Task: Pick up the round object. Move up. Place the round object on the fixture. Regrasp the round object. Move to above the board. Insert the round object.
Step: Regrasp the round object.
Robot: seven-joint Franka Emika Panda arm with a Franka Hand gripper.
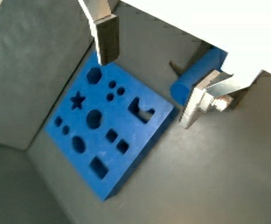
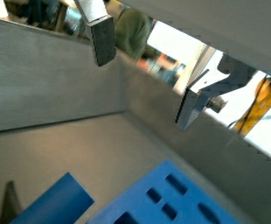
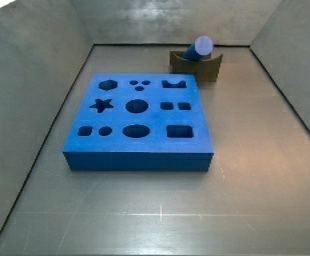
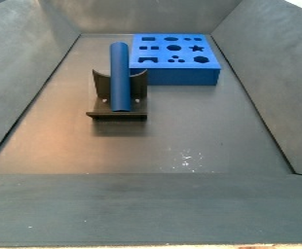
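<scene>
Peg, the round object (image 4: 117, 70), stood propped in the fixture (image 4: 117, 105), leaning back, its round end (image 3: 202, 45) showing above the holder. The board (image 3: 138, 123) lay just beside, apart from it. The tool (image 1: 149, 74) hung above both, fingers (image 1: 107, 39) spread wide with nothing between them.

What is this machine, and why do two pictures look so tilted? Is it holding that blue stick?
It's a robot arm with two metal fingers. The gripper is up in the air, open, holding nothing. The tilted pictures come from cameras on its wrist, looking down; the other two come from cameras beside the table. Below lies the board, a thick blue block full of shaped holes. The blue stick is the round object, resting on the fixture, a small dark holder beside the board.
</scene>
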